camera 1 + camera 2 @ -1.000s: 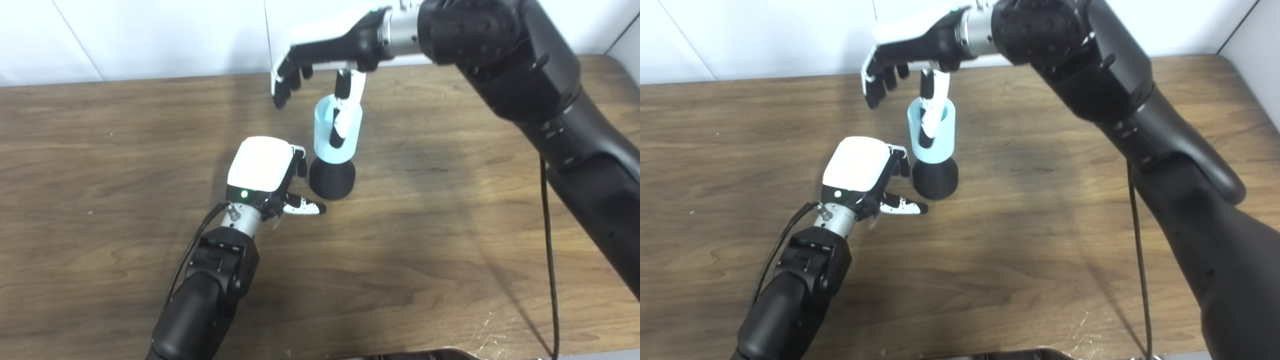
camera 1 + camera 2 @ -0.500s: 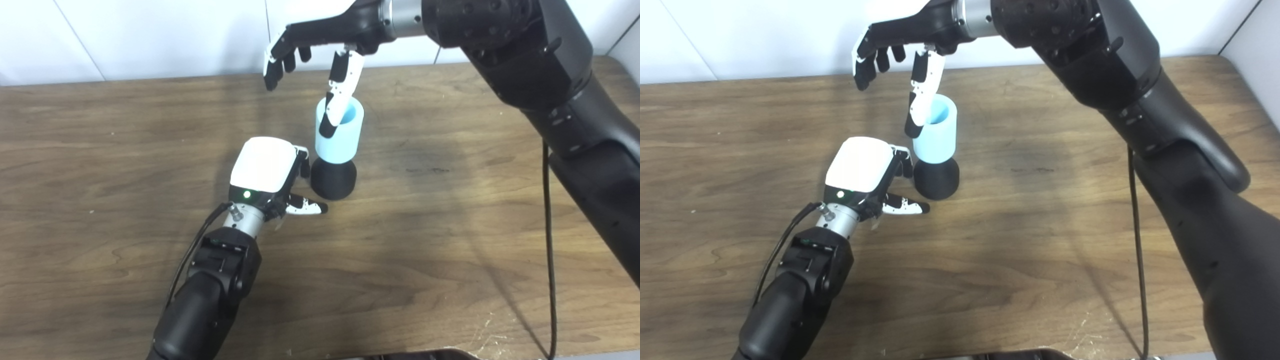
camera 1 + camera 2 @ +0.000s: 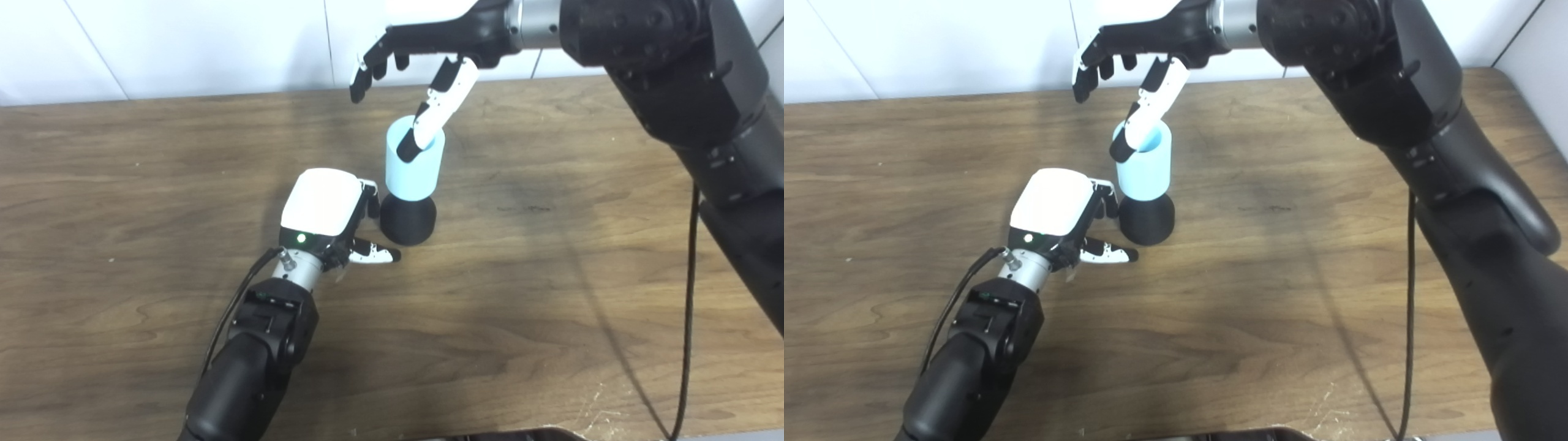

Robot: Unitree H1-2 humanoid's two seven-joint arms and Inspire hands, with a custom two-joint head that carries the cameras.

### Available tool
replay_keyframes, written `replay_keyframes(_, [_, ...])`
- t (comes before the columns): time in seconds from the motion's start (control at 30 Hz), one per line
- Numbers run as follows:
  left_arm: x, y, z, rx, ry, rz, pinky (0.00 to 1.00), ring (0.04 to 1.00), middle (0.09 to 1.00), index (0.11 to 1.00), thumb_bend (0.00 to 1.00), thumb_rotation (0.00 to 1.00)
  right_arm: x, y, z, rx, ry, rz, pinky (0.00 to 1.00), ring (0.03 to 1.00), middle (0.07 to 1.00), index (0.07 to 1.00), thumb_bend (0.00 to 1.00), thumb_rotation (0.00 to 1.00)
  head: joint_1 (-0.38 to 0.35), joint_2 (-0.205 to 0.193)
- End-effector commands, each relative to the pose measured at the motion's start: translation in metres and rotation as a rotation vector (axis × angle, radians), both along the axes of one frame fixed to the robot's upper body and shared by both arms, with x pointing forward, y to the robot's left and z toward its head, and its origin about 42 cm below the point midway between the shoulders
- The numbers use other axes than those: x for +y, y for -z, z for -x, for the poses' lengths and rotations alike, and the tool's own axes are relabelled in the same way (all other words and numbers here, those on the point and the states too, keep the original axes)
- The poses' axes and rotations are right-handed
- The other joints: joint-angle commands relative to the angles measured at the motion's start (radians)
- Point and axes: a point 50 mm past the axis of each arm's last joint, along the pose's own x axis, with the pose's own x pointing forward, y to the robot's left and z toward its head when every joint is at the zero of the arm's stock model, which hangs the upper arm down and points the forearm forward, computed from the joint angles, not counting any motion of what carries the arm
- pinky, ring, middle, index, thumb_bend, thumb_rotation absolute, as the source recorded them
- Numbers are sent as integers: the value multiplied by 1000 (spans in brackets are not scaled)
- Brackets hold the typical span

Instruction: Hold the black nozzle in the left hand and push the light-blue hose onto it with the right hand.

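The black nozzle (image 3: 408, 220) stands upright on the wooden table (image 3: 551, 288) with the light-blue hose (image 3: 413, 174) seated on its top. My left hand (image 3: 324, 205) rests on the table just left of the nozzle. Its fingers (image 3: 369, 205) are close against the nozzle's side and its thumb (image 3: 373, 254) points right in front of the base; it does not grip. My right hand (image 3: 429, 40) hovers open above the hose, fingers spread. Its thumb tip (image 3: 409, 147) overlaps the hose's rim in the picture.
A white wall (image 3: 184, 49) runs along the table's far edge. A thin black cable (image 3: 689, 306) hangs beside my right arm down to the front edge. The table's right corner (image 3: 753, 79) meets a side wall.
My right hand has risen and moved to the right, away from the hose, and its thumb now sits at the rim instead of lower on the hose. The left hand, hose and nozzle have not moved.
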Motion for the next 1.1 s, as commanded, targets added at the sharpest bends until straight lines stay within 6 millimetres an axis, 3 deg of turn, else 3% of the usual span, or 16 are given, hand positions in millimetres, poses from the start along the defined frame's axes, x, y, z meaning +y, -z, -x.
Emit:
replay_keyframes(0.0, [5,-9,-4,-69,-42,-4,423,496,464,496,527,0,-9,-22,6,-101,13,-43,680,763,765,733,828,741,2,1])
replay_keyframes(0.1, [6,-17,-3,-114,-64,4,435,508,462,503,526,0,-11,-19,4,-89,21,-50,677,760,763,731,823,748,4,-1])
replay_keyframes(0.17, [6,-24,-3,-138,-71,4,442,525,533,496,522,63,-12,-18,3,-81,29,-54,682,765,769,734,823,745,4,-3])
replay_keyframes(0.2, [6,-27,-2,-146,-75,6,449,534,550,551,710,161,-12,-17,3,-79,32,-54,681,765,770,734,822,742,3,-3])
replay_keyframes(0.23, [6,-31,-2,-154,-79,16,457,544,566,586,816,222,-12,-16,3,-81,33,-53,682,766,771,735,820,740,3,-3])
replay_keyframes(0.27, [6,-36,-3,-162,-84,31,470,561,589,625,901,275,-12,-16,2,-81,36,-53,677,763,770,734,814,735,2,-5])
replay_keyframes(0.33, [7,-44,-4,-163,-94,56,522,605,640,683,973,319,-13,-14,1,-80,42,-56,670,760,770,733,814,729,2,-5])
replay_keyframes(0.47, [9,-55,-7,-138,-127,81,692,744,785,808,1000,378,-14,-13,-2,-75,52,-58,668,759,772,730,821,717,2,-5])
replay_keyframes(0.63, [11,-55,-12,-116,-149,113,972,957,953,895,1000,467,-14,-12,-6,-76,56,-57,672,760,770,722,842,706,4,-4])
replay_keyframes(0.73, [10,-51,-15,-87,-156,151,998,996,995,908,1000,477,-14,-12,-8,-84,56,-53,686,769,770,713,851,700,4,-5])
replay_keyframes(1.07, [-1,-36,-24,75,-139,261,1000,1000,1000,893,1000,482,-14,-11,-12,-76,59,-51,717,787,760,695,887,640,-5,0])
